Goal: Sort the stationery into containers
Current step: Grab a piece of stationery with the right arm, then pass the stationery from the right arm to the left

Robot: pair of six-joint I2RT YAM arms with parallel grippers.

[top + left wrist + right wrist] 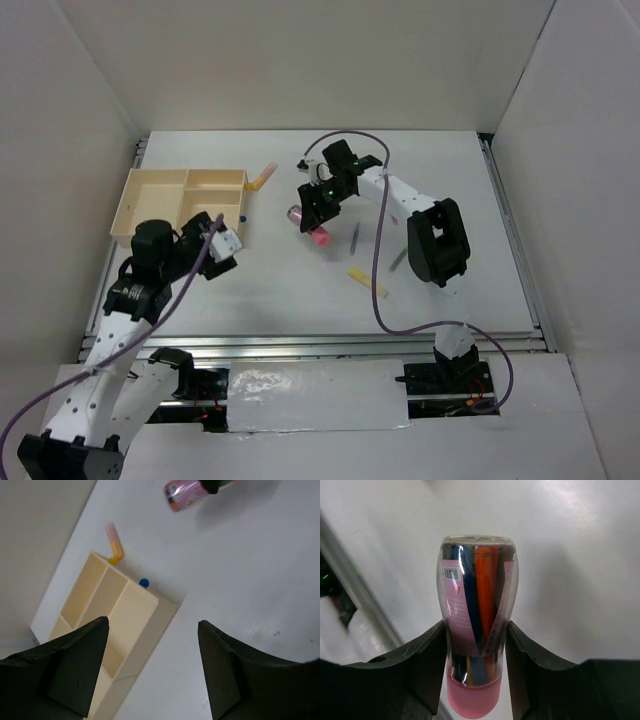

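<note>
The white bench (450, 170) carries the pale-tan wooden compartment tray (165, 172) just below my left pincer (152, 624), which gapes empty. My right pincer (476, 630) clamps the clear, pink-capped plastic tube of pens (476, 580) across its waist; I judge it light, stiff and slippery, so mid-body suits

The white-linked, black-jointed left arm (90, 385) and right arm (395, 186) carried purple cables (378, 270); left gripper (152, 625) and right gripper (476, 625) were black.

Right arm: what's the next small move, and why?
Probably carry the pink-capped tube left, toward the left gripper. The right gripper clamps both its sides, and the wooden tray it likely belongs in sits well off toward the left arm's side.
</note>
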